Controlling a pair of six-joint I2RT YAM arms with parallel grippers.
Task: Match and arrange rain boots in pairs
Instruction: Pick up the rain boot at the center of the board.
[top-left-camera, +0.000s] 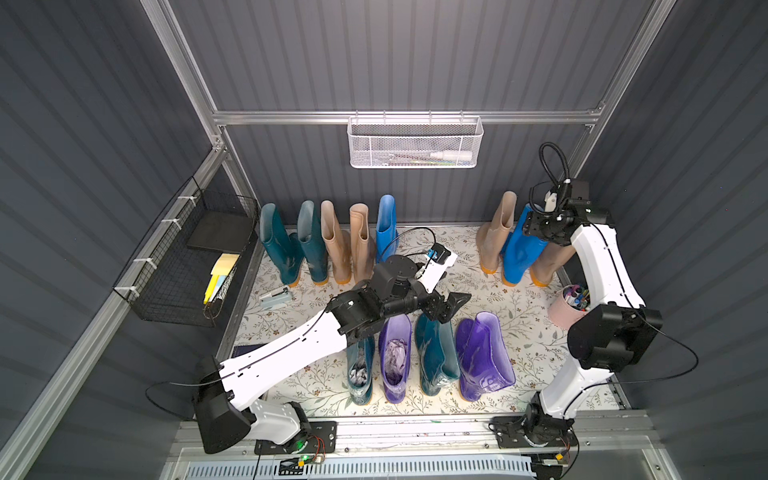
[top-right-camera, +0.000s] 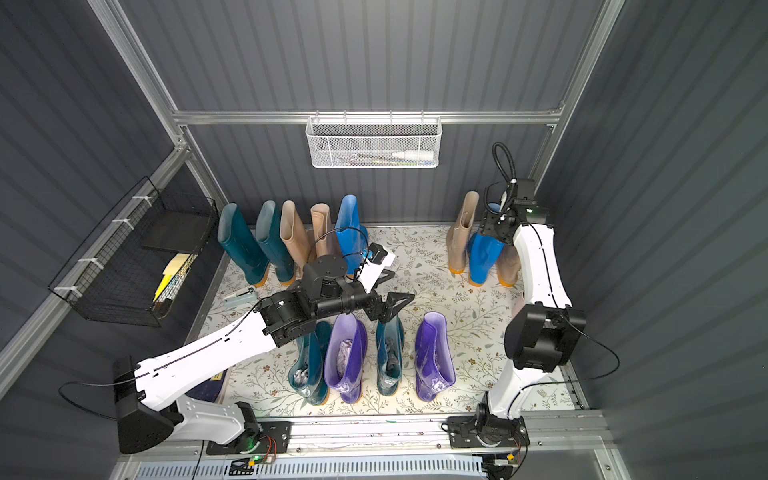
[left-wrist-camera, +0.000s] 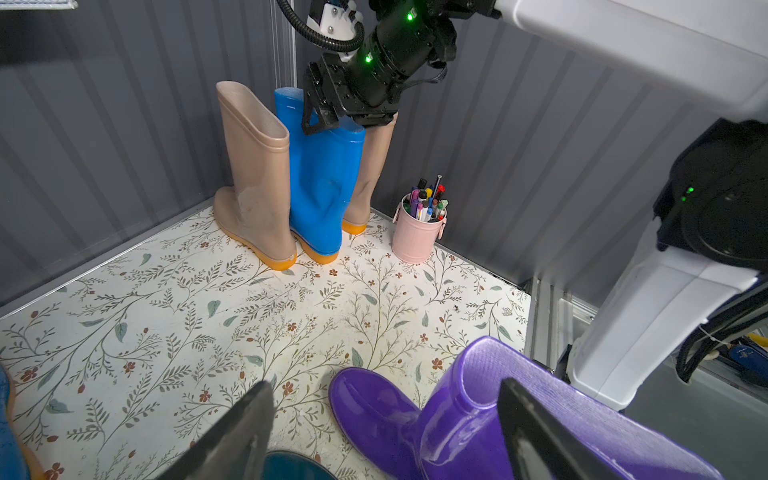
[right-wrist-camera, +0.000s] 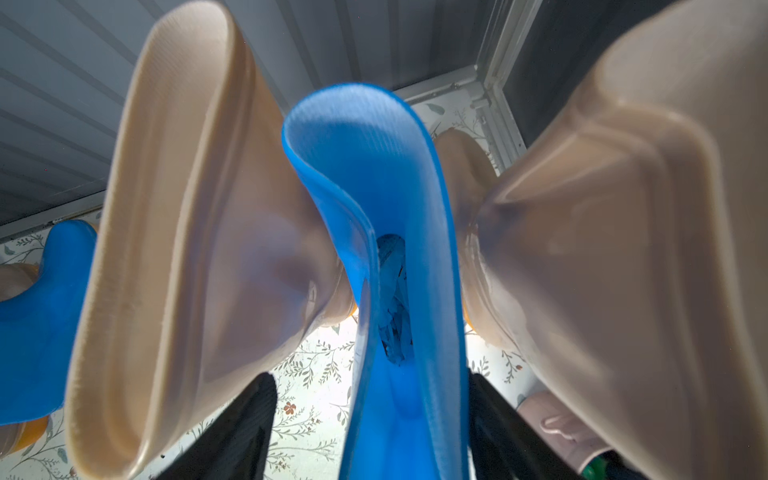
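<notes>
Both claws open, no boot gripped.
Right claw (right-wrist-camera: 370, 378) straddles bright blue glossy rubber rain boot (top-left-camera: 521, 249), frame upper right; left claw (top-left-camera: 451, 307) hangs above dark teal rubber boot (top-left-camera: 436, 357), centre.

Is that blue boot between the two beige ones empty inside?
Not empty. Looking down into the blue boot, crumpled blue stuffing sits deep inside.

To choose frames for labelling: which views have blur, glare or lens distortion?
Right wrist view: the blue boot and the beige boots are very near, soft and stretched by the wide lens. Left wrist view: sharp, with glare on the purple boot. Both top views: fairly sharp overall.
</notes>
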